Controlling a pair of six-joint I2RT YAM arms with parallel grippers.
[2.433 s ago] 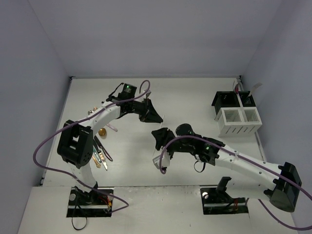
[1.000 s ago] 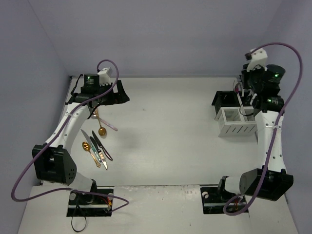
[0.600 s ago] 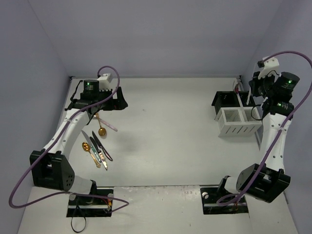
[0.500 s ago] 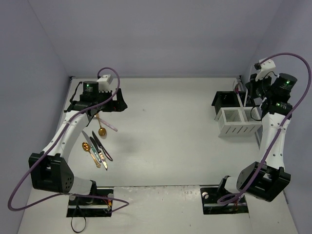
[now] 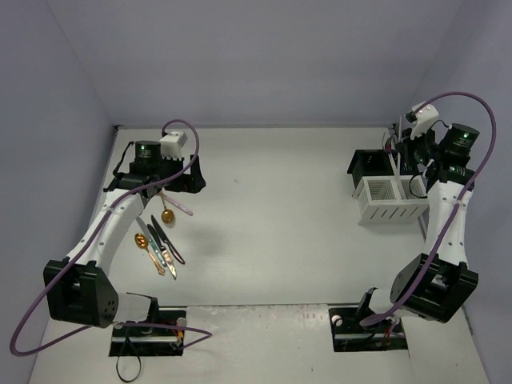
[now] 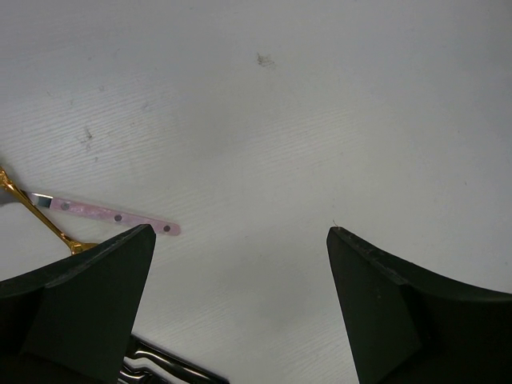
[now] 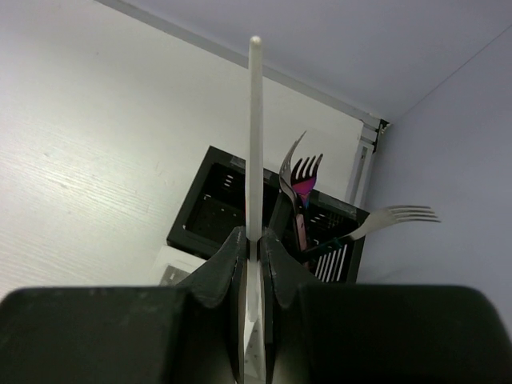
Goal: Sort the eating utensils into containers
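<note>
- right wrist: right gripper [image 7: 252, 240] pinches pale stick [image 7: 254, 144] above the black bin [image 7: 210, 210]; best to lower straight and release only once inside.
- left gripper [image 6: 240, 232] spread wide over pink-handled fork [image 6: 112, 216].

left pincer [image 6: 240, 240]: jaws wide apart | pink handle [image 6: 112, 216] beside gold spoon handle [image 6: 36, 216] | table [image 6: 320, 120]
</note>
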